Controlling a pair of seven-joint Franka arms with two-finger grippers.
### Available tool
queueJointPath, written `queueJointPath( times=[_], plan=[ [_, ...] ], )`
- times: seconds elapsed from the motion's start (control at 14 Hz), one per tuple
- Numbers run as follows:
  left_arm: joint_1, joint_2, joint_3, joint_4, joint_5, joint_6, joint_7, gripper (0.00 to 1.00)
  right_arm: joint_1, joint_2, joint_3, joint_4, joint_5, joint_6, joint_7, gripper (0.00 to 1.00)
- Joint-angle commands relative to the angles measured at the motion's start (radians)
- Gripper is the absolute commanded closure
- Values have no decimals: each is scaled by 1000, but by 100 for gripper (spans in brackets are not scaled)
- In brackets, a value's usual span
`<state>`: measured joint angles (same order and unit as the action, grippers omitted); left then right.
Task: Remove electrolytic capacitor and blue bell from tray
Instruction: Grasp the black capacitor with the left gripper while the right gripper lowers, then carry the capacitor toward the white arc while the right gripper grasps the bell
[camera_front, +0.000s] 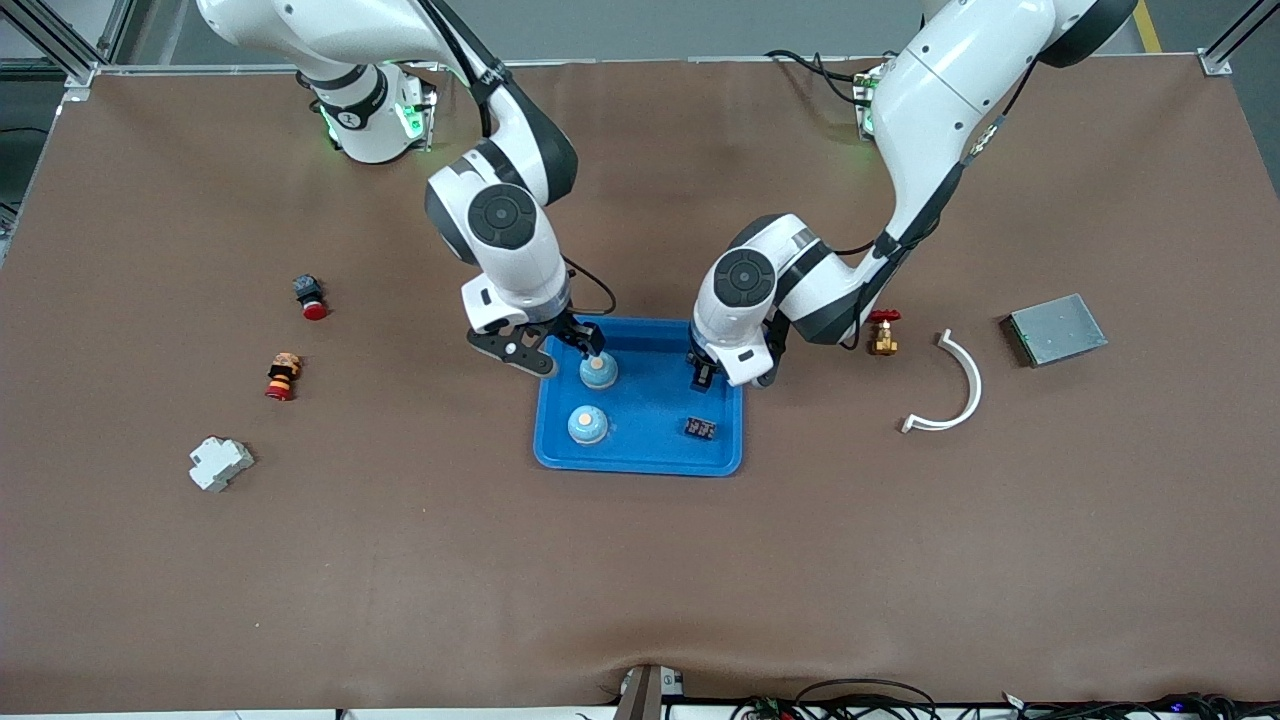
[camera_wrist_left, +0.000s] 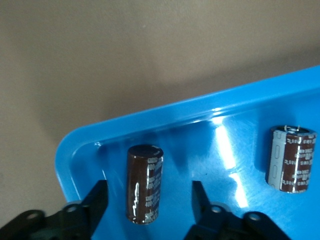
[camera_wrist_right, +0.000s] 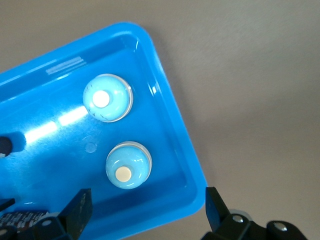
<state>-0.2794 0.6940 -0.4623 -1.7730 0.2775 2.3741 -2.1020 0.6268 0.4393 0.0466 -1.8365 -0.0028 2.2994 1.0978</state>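
A blue tray (camera_front: 640, 455) lies mid-table. Two light-blue bells (camera_front: 598, 371) (camera_front: 588, 424) stand in it at the right arm's end. A dark capacitor (camera_front: 700, 429) lies in it at the left arm's end. My right gripper (camera_front: 590, 345) is open and empty, high above the tray edge by the bells (camera_wrist_right: 128, 165) (camera_wrist_right: 107, 98). My left gripper (camera_front: 704, 376) is low in the tray and open. A brown capacitor (camera_wrist_left: 145, 184) lies between its fingers, not touched. The other capacitor (camera_wrist_left: 291, 159) lies apart from it.
A red-handled brass valve (camera_front: 883, 333), a white curved strip (camera_front: 950, 385) and a grey flat box (camera_front: 1055, 329) lie toward the left arm's end. A red button (camera_front: 310, 296), an orange-red part (camera_front: 283, 376) and a white block (camera_front: 220, 463) lie toward the right arm's end.
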Motion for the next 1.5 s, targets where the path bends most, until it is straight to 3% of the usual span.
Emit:
queueJointPath(
  times=[0.0, 0.29, 0.36, 0.5, 0.64, 0.86, 1.07, 1.43],
  plan=[
    [-7, 25, 7, 21, 38, 17, -23, 33, 22, 62, -8, 29, -20, 26, 55, 0],
    [-7, 42, 7, 21, 40, 48, -36, 43, 45, 142, -11, 92, -63, 29, 111, 0],
    [-9, 44, 8, 21, 46, 54, -36, 50, 45, 165, -11, 114, -63, 29, 117, 0],
    [-11, 51, 8, 21, 61, 56, -36, 70, 62, 197, -13, 131, -65, 34, 117, 0],
    [-6, 44, 8, 20, 86, 51, -32, 100, 62, 208, -13, 131, -63, 63, 120, 0],
    [8, 0, 8, 24, 103, 21, -23, 100, 63, 229, -13, 138, -63, 75, 128, 0],
    [28, -80, 5, 78, 101, -166, 74, 100, 67, 242, -13, 144, -63, 78, 128, 0],
    [205, -195, -30, 35, 77, -372, 351, 100, 71, 279, -13, 178, -65, 78, 129, 0]
  ],
)
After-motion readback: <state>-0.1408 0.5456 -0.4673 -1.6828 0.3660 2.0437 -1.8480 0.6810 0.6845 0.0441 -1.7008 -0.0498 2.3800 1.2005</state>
